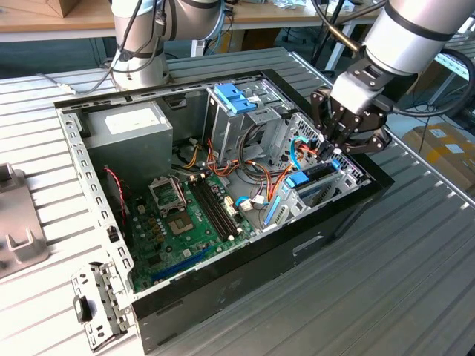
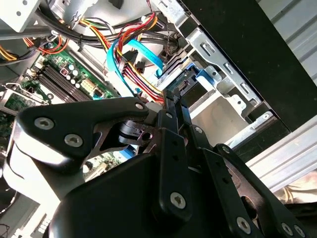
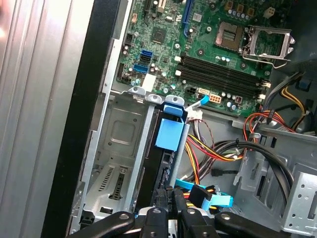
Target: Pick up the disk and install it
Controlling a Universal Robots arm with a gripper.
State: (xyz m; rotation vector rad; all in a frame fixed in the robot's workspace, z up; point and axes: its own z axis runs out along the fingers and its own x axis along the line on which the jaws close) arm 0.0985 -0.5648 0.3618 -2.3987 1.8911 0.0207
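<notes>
The disk (image 1: 310,178) stands on edge in a slot of the metal drive cage (image 1: 326,194) at the front corner of the open computer case, on the exterior view's right. In the first wrist view the disk (image 3: 161,158) shows a dark body with a bright blue tab (image 3: 171,134). The second wrist view catches its blue carrier (image 2: 205,74). My gripper (image 1: 332,152) hangs just above the disk's cable end. In both wrist views its fingers sit pressed together, the gripper (image 2: 173,101) (image 3: 167,196) tipped against that end of the disk. What lies right under the tips is hidden.
Blue and orange cables (image 3: 208,196) crowd beside the fingers. The motherboard (image 1: 185,215) lies in the case floor, a grey power supply (image 1: 133,126) behind it. A second cage with a light-blue bracket (image 1: 236,98) stands at the back. A loose metal bracket (image 1: 96,304) lies outside.
</notes>
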